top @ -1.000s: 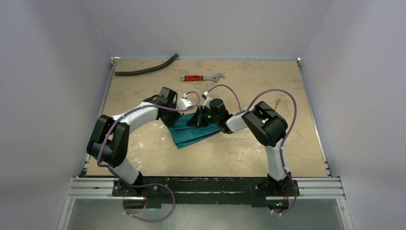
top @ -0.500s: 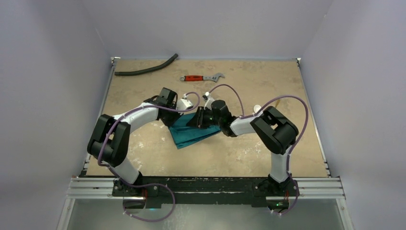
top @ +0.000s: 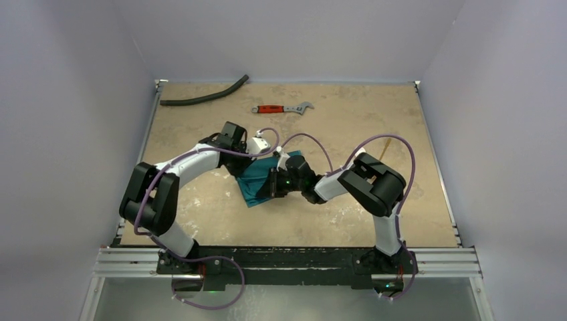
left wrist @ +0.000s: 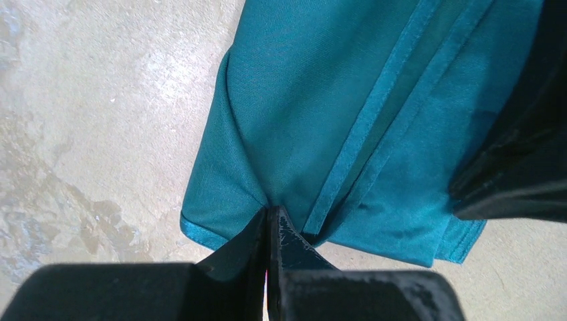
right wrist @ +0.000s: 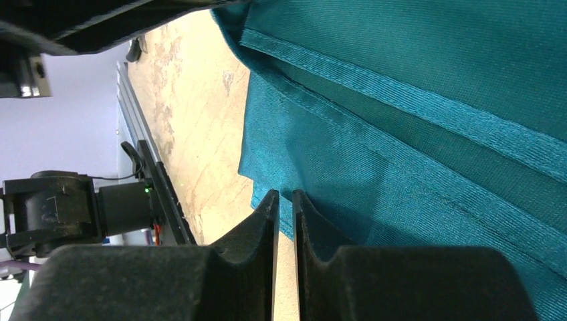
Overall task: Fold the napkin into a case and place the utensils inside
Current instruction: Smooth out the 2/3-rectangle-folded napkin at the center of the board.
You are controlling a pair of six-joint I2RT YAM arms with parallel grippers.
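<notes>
1. Top external camera: looked down on a mottled tan table point(top: 348, 207) with pale grey walls on three sides.
2. Found the napkin point(top: 256, 186), a plain teal-green cloth folded into a slanted stack of layers, lying flat near the table's middle, a little to the left.
3. Placed the left gripper point(top: 247, 159) at the napkin's far left end, its arm stretched in from the left.
4. Placed the right gripper point(top: 271, 187) low over the napkin's front part, its arm bent in from the right.
5. Noted a red-handled wrench point(top: 281, 108) farther back, well apart from the napkin, and a black hose point(top: 204, 95) curved near the far left corner.
6. Left wrist camera: showed the left gripper's jaws clenched tight, tips meeting on a pinch of the napkin's edge. Showed creases in the cloth gathering toward that point and hemmed layers fanning away over the bare table.
7. Caught a dark, blurred shape over the cloth at the right edge of that same view; could not tell what it was.
8. Right wrist camera: showed the right gripper's jaws set almost together, only a thin slit between them, tips at a corner of the napkin where cloth met bare table.
9. Could not tell whether any cloth sat inside that slit.
10. Showed stitched hems stacked one over another, running diagonally across the right wrist view.
</notes>
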